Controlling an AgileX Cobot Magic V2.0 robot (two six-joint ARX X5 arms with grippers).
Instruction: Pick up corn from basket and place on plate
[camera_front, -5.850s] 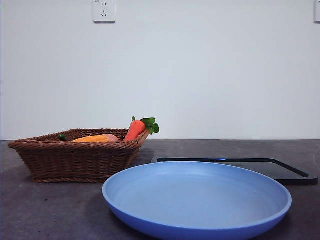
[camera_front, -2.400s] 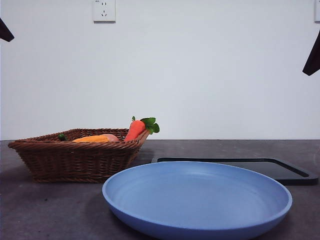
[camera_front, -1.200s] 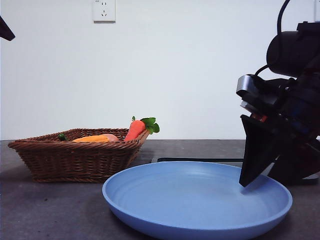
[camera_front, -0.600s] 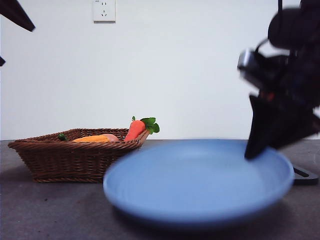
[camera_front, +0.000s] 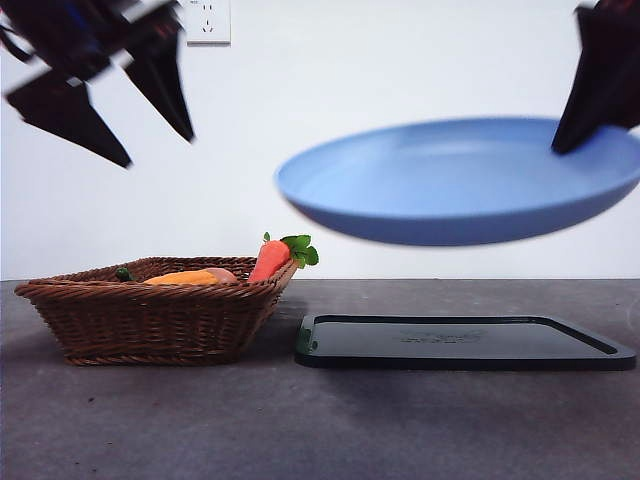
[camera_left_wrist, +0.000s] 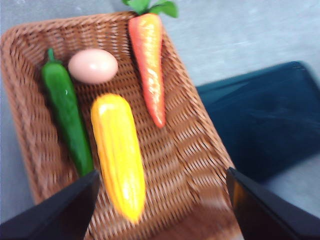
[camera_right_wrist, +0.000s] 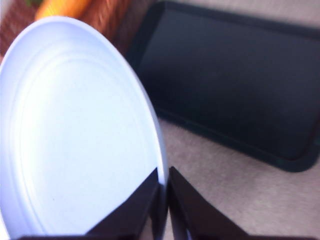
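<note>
The corn (camera_left_wrist: 118, 152) lies in the wicker basket (camera_left_wrist: 195, 150), between a green vegetable and a carrot; in the front view only its orange top (camera_front: 180, 278) shows over the basket (camera_front: 150, 320) rim at the left. My left gripper (camera_left_wrist: 160, 210) hangs open above the basket, seen in the front view at the top left (camera_front: 120, 105). My right gripper (camera_right_wrist: 162, 200) is shut on the rim of the blue plate (camera_right_wrist: 75, 135), which hangs lifted and slightly tilted high at the right (camera_front: 460, 180), above the black tray.
A carrot (camera_left_wrist: 148, 60), a peach-coloured egg (camera_left_wrist: 93, 65) and a green vegetable (camera_left_wrist: 67, 117) share the basket. A flat black tray (camera_front: 465, 342) lies on the dark table right of the basket. A wall socket (camera_front: 207, 20) is on the white wall.
The right gripper has lifted the blue plate off the table, up and to the right, uncovering the tray. The left gripper has moved into view above the basket.
</note>
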